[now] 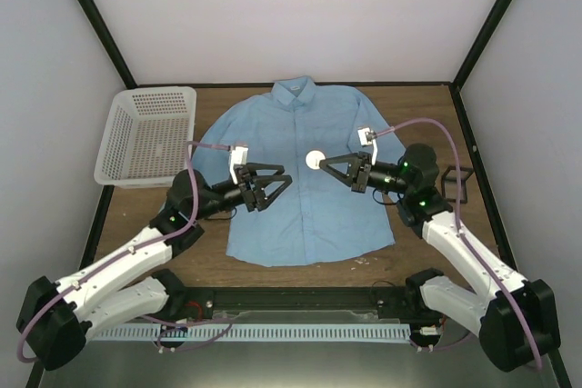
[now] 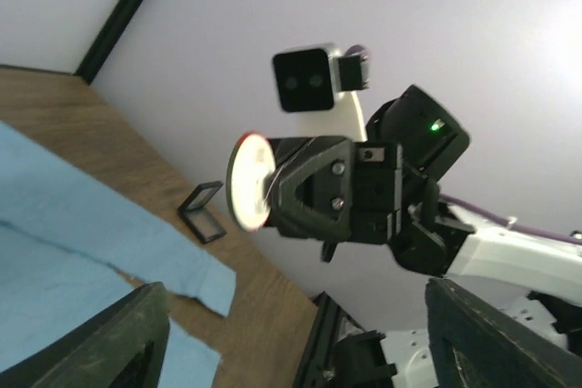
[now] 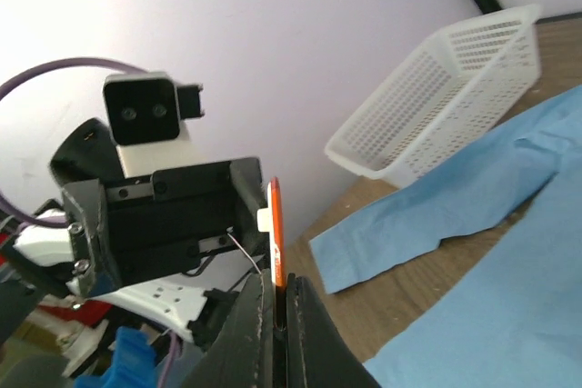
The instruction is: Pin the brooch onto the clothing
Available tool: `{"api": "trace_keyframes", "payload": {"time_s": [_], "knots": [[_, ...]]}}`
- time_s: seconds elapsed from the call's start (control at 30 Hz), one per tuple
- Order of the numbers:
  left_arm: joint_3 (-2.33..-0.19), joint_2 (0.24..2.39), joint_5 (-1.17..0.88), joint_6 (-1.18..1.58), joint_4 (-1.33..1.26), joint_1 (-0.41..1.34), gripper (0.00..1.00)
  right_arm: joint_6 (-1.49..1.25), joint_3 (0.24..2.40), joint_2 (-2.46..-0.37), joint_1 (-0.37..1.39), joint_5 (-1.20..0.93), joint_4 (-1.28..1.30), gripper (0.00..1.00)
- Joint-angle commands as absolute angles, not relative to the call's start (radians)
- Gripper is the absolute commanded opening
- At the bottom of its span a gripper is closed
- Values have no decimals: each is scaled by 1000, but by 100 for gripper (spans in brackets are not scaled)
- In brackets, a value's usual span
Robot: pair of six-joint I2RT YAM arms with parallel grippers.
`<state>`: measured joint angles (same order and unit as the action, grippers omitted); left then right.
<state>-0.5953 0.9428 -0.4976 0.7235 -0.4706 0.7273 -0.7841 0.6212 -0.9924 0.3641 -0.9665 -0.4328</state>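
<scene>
The fingers [image 3: 314, 343] of the right gripper [image 1: 325, 164] are closed on the brooch [image 1: 316, 160], which is held roughly flat in the air over the front of the shirt [image 1: 273, 134], its pale face turned upward. The fingers [image 2: 109, 343] of the left gripper are spread wide with nothing between them. The two grippers are pointed at each other, near but apart. The wooden desk [image 1: 423, 102] is covered across its middle by the shirt, laid flat with its collar at the far side. A white mesh basket [image 1: 145, 134] is set at the far left, just beside the shirt's shoulder. A small black square frame [image 1: 456, 184] is seen at the right edge, apart from the shirt.
</scene>
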Motion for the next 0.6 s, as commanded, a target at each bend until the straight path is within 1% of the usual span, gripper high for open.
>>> {"api": "trace_keyframes", "payload": {"time_s": [0.0,0.17,0.27,0.33,0.47,0.57], "knots": [[-544,889,-420,717,-374,724,80,-620,632,-984,340,-874,-294,1],[-538,858,-367,717,-260,693,84,-398,692,-1014,339,-713,-116,1],[-555,876,-365,737,-185,635,87,-285,707,-1042,339,-537,-49,1],[-578,922,-380,749,-136,590,88,-233,715,-1084,339,-409,-43,1],[-652,1051,-436,703,-102,558,91,-139,770,-1199,339,-244,-20,1],[-727,1155,-456,666,-77,557,91,-74,804,-1291,340,-198,-58,1]]}}
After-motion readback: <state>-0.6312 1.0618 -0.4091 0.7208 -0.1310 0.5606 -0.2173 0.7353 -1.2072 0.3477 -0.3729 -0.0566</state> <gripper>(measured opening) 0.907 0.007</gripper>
